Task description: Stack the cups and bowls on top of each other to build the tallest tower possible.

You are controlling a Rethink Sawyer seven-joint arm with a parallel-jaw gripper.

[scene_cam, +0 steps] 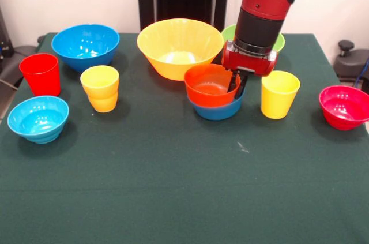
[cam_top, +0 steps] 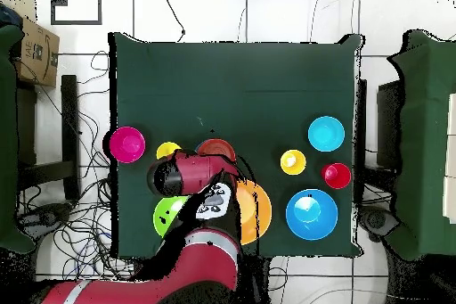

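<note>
My gripper hangs over the right rim of the small orange-red bowl, one finger inside and one outside, closed on the rim. That bowl sits slightly tilted in the small blue bowl. In the overhead view the arm hides the gripper, and the orange-red bowl shows beside it. The large yellow-orange bowl stands just behind. Two nested yellow cups, a red cup, a medium blue bowl and a light-blue bowl stand at the left. A yellow cup and a crimson bowl stand at the right.
The lime green bowl is mostly hidden behind the arm and shows better in the overhead view. The dark green table cloth stretches across the front. A cardboard box and cables lie on the floor beside the table.
</note>
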